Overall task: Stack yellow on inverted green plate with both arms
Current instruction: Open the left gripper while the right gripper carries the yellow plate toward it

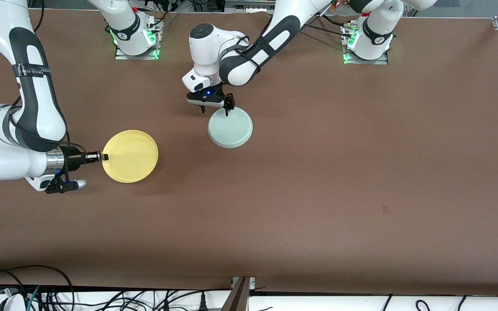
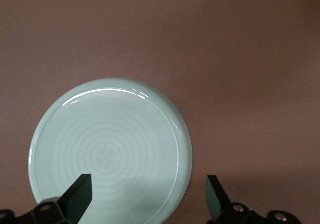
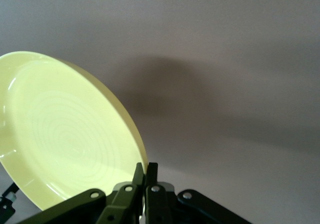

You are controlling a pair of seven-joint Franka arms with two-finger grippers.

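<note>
Yellow plate (image 1: 131, 156) pinched at its 9 o'clock rim by right gripper (image 1: 103, 156) fingers, pointing steeply down; left gripper (image 1: 215, 109) fingers spread, pointing down over green plate (image 1: 231, 128).

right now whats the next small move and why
Probably the right gripper, shut on the yellow plate's rim, should carry it over the green plate. That one lies upside down on the table, and the open left gripper hangs over its edge.

left hand (image 1: 214, 109): fingers apart, pointing down | right hand (image 1: 104, 157): pinched, pointing steeply down
</note>
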